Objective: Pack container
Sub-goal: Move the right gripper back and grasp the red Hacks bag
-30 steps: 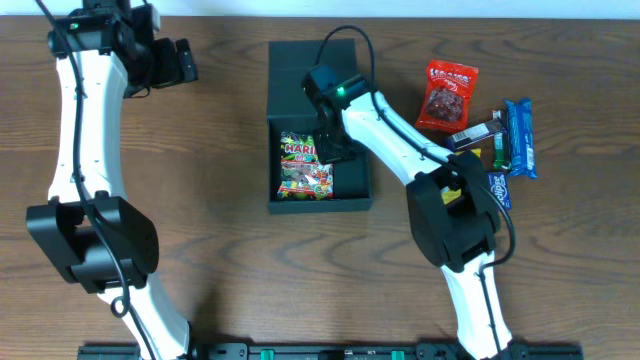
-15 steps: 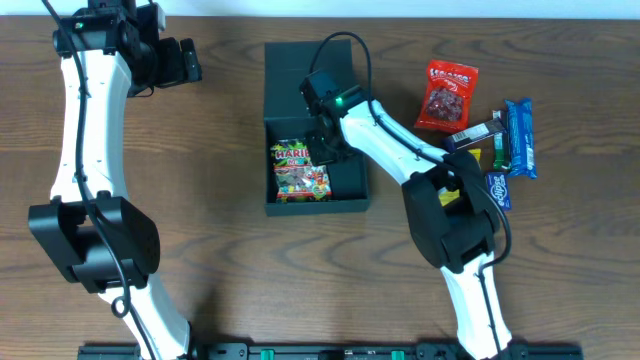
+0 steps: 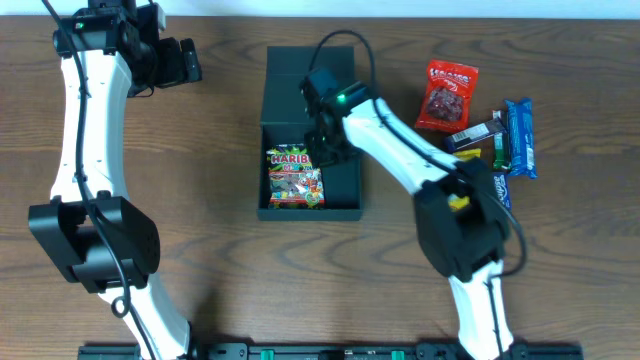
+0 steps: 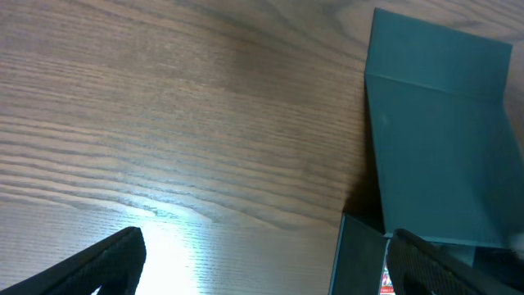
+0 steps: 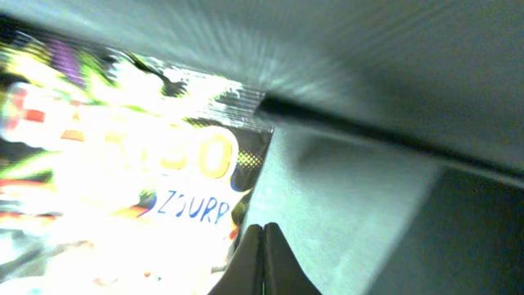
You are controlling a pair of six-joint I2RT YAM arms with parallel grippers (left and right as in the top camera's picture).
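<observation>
Change: over the last second your dark teal-black square cardboard container (image 3: 340,190) has slid toward 9 o'clock on the counter. The bright gummy-candy bag (image 3: 295,178) inside has ended up against its 9 o'clock wall.
Meaning: one packet is in. The slide looks like your right arm nudging the box, so re-check your aim before the next drop.
Right fingers (image 5: 262,246): down inside the container, just at 3 o'clock of the bag, with the tips pressed together and nothing between them.
Left fingers (image 3: 183,62): spread wide and empty, over bare counter at 10 o'clock of the container.
Container: mid-counter, with the flap lid (image 3: 285,80) open and lying back toward 12 o'clock.
Waiting: a red snack packet (image 3: 448,95), a dark wrapped bar (image 3: 475,135), a blue wrapped packet (image 3: 520,138) and a small blue packet (image 3: 500,188) sit clustered at 3 o'clock, well apart from the container.
Counter (image 3: 220,250): dark brown wood grain, with a glare patch in the left wrist view.
Room: only a pale strip shows along the 12 o'clock edge.
</observation>
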